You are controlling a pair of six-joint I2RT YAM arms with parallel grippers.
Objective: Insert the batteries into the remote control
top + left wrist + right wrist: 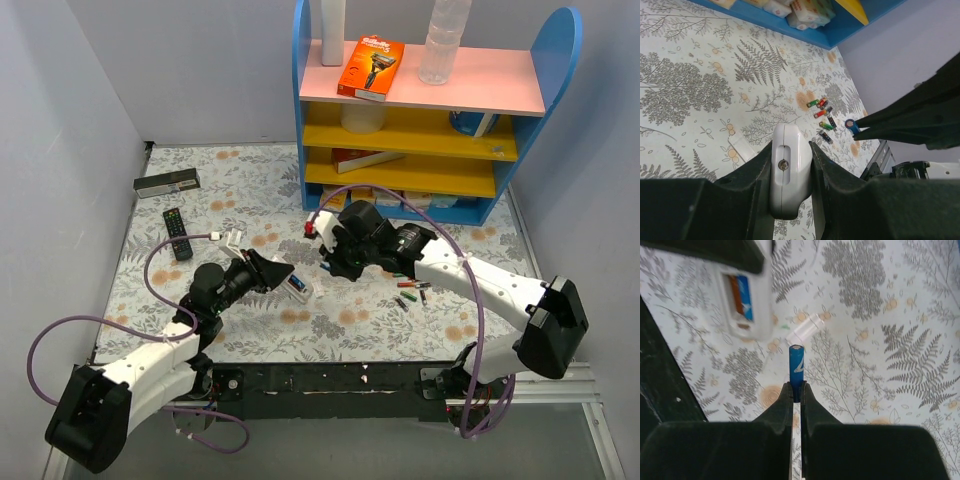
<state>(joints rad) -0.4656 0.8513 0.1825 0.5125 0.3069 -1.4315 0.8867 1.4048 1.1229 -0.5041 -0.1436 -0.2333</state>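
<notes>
The blue shelf [430, 110] stands at the far edge of the table. The left gripper [270, 272] clamps the remote control [298, 285] by its sides above the table middle. Its long axis points out toward the right arm, and the open bay shows one cell. The right gripper [796, 387] pinches a blue battery [796, 365] that points straight out of the fingers, near the remote. The loose batteries [412, 292] lie on the table to the right, and the back cover [807, 327] lies below.

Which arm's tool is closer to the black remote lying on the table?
Left. The left tool, holding the white remote, sits right of the black remote; the right tool, pinching a blue battery, is farther right.
</notes>
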